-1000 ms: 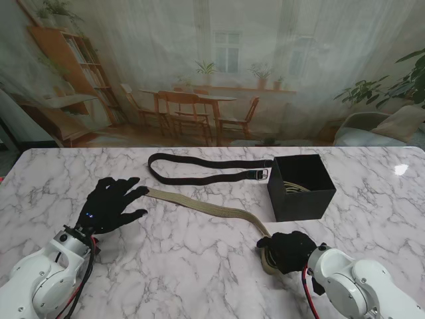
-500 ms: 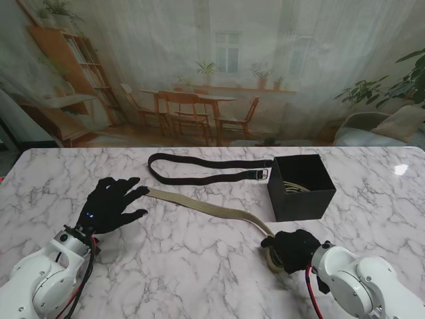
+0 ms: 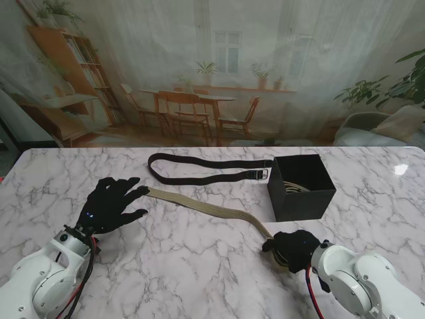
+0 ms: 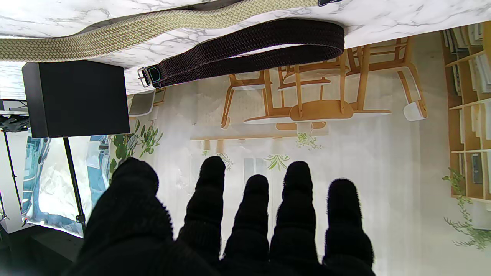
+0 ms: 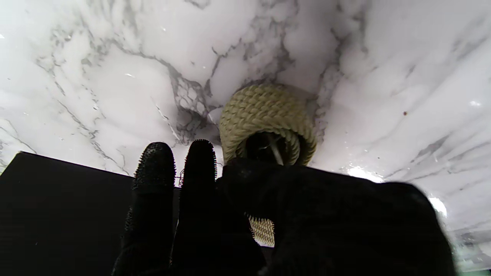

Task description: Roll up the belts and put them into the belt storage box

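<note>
Khaki belt (image 3: 211, 207) coil sits gripped in the right robot hand (image 3: 294, 248).

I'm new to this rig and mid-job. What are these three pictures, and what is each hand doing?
The wide picture looks down from the robot's stand; the other two come from wrist cameras and appear upside down. On the marble table lie a black belt, a tan belt and a black storage box with a rolled belt already inside. The gloved right hand grips the coiled end of the tan belt, best seen in its wrist view. The left hand rests open, fingers spread, near the belt's other end.
</note>
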Action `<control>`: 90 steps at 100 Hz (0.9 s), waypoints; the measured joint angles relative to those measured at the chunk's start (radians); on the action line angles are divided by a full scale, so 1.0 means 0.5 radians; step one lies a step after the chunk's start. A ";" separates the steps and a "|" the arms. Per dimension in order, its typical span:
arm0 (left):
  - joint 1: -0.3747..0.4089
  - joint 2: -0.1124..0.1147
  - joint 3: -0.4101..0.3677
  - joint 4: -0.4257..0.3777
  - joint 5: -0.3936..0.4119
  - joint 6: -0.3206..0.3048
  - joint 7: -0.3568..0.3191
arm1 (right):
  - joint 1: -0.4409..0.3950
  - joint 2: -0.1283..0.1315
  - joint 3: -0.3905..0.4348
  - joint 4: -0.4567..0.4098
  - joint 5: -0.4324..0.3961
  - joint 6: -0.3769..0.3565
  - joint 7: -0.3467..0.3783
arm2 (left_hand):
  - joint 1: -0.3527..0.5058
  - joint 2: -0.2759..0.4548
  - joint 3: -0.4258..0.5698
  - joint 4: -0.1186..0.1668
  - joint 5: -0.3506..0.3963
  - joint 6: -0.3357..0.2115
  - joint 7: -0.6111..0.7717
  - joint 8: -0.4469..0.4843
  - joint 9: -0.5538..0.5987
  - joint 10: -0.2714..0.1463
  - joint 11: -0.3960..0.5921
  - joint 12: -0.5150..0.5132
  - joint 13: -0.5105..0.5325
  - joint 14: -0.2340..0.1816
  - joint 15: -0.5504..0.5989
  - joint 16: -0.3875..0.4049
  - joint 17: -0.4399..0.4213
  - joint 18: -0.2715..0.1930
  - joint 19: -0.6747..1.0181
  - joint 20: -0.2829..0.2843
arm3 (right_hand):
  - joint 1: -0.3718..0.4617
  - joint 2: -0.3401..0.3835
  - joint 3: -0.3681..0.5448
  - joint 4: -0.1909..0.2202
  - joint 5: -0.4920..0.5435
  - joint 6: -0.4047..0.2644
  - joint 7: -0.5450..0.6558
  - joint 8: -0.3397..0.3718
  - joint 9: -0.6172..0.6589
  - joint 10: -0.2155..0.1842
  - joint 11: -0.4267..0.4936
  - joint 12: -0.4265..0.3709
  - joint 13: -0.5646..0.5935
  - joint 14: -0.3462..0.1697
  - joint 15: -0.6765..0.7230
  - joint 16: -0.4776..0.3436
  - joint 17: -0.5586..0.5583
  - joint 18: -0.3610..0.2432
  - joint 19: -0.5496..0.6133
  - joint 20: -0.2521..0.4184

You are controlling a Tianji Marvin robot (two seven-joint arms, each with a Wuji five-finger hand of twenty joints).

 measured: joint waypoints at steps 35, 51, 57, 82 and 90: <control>0.001 0.000 -0.001 -0.001 0.001 0.000 0.000 | 0.007 -0.003 -0.039 0.124 -0.055 -0.005 -0.312 | 0.000 0.000 0.000 0.000 0.000 0.000 0.000 0.000 0.000 0.000 0.000 0.000 0.000 0.000 0.000 0.000 0.000 0.000 0.000 0.000 | -0.372 -0.082 -0.513 -0.114 0.178 -0.203 0.504 0.454 0.066 -0.108 0.103 0.041 0.198 -0.048 0.091 0.095 0.187 -0.010 0.120 0.012; 0.000 0.000 -0.001 -0.001 0.002 0.000 0.001 | 0.018 -0.011 -0.078 0.183 -0.008 0.067 -0.438 | 0.000 0.000 0.000 0.000 0.000 0.000 0.000 0.000 0.000 0.000 0.000 0.000 0.000 0.000 0.000 0.000 0.000 0.000 0.000 0.000 | -0.372 -0.104 -0.519 -0.239 0.200 -0.247 0.726 0.477 0.240 -0.056 0.194 0.092 0.596 -0.083 0.337 0.270 0.602 -0.098 0.357 0.129; 0.000 0.000 -0.001 -0.001 0.002 0.000 0.001 | 0.024 -0.016 -0.100 0.206 0.071 0.130 -0.474 | 0.000 0.000 0.000 0.000 0.000 0.000 0.000 0.000 0.000 0.000 0.000 0.000 0.000 0.000 0.000 0.000 0.000 0.000 0.000 0.000 | -0.364 -0.107 -0.534 -0.309 0.200 -0.239 0.794 0.396 0.281 -0.003 0.229 0.115 0.740 -0.118 0.379 0.335 0.757 -0.121 0.409 0.153; 0.000 0.000 -0.001 0.000 0.003 0.000 0.003 | 0.022 -0.050 -0.152 0.214 0.224 0.357 -0.529 | 0.000 0.000 0.000 0.000 0.000 0.000 0.000 0.000 0.000 0.000 0.000 0.000 0.000 0.000 0.000 0.000 0.000 0.000 0.000 0.000 | -0.260 -0.005 -0.648 -0.386 0.268 -0.049 0.827 0.123 0.310 0.193 0.285 0.141 0.884 -0.096 0.435 0.400 0.936 -0.110 0.447 0.166; 0.000 0.000 -0.001 0.001 0.004 0.000 0.003 | 0.018 -0.051 -0.165 0.195 0.245 0.384 -0.516 | 0.000 0.000 0.000 0.000 0.000 0.000 0.000 0.000 0.000 0.000 0.000 0.000 0.000 0.000 0.000 0.000 0.000 0.000 0.000 0.000 | -0.353 0.127 -0.752 -0.276 0.299 -0.001 0.589 0.155 0.306 0.223 0.285 0.141 0.800 -0.018 0.453 0.406 0.787 -0.015 0.375 0.165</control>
